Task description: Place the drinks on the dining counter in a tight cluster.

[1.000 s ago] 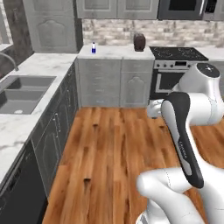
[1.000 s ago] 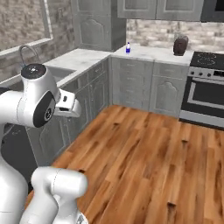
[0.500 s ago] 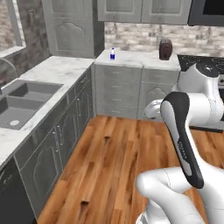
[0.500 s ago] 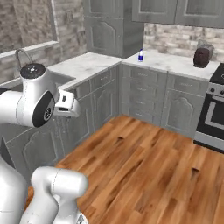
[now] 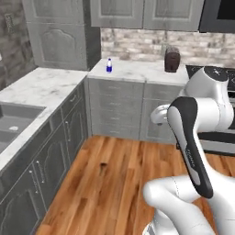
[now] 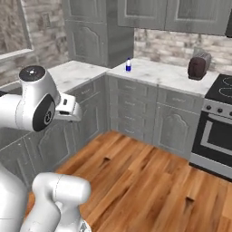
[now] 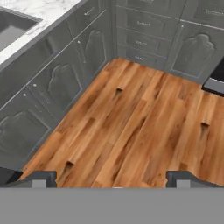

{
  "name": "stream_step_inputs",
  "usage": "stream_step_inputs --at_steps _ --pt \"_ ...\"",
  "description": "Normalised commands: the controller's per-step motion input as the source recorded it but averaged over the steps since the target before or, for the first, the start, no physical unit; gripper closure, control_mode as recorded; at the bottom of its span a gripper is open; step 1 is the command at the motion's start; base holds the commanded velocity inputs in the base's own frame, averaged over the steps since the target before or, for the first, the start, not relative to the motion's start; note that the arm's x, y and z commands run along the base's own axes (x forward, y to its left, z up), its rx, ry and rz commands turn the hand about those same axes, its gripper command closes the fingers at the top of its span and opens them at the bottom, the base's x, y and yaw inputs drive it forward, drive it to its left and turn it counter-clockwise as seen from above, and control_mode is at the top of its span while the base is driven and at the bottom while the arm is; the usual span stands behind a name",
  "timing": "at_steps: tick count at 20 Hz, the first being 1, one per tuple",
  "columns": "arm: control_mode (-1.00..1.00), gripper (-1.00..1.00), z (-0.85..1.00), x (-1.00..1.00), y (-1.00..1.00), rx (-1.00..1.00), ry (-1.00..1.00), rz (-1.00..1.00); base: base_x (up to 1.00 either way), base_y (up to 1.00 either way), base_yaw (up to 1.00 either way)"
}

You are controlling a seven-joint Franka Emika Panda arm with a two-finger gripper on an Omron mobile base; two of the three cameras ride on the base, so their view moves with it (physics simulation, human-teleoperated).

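Observation:
A small clear water bottle with a blue label [image 5: 109, 65] [image 6: 128, 65] stands upright on the marble worktop [image 5: 133, 71] [image 6: 154, 72] in front of the brick backsplash. Farther right on that worktop sits a squat dark-maroon thing [image 5: 172, 60] [image 6: 199, 66]; I cannot tell whether it is a bottle. My gripper [image 7: 111, 178] is open, its two fingertips [image 7: 40, 177] far apart with nothing between them, pointed down at the wooden floor [image 7: 131, 118] well short of the worktop. The dining counter is out of view.
Grey cabinet doors and drawers [image 5: 114, 108] [image 7: 57, 74] line the corner under the L-shaped worktop. A sink [image 5: 11, 124] [image 7: 13, 26] is set into the left run. A stove [image 5: 215, 75] [image 6: 215, 118] stands at the right. Open wooden floor [image 5: 119, 174] [image 6: 145, 176] lies ahead.
Both base views have shifted as a whole: the base has driven toward the corner worktop, which now looks larger and nearer. The arm's pose and the open gripper look unchanged.

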Motion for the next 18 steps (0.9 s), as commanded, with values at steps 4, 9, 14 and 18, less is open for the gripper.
stream_step_inputs --at_steps 4,9,14,18 --pt "1.0 -1.0 0.0 0.0 0.0 0.0 0.0 0.0 1.0 -0.17 -0.1" --pt "1.0 -1.0 0.0 0.0 0.0 0.0 0.0 0.0 1.0 -0.02 -0.13" --pt "1.0 -1.0 0.0 0.0 0.0 0.0 0.0 0.0 1.0 0.1 -0.2" --pt "1.0 -1.0 0.0 0.0 0.0 0.0 0.0 0.0 1.0 0.4 -0.25"
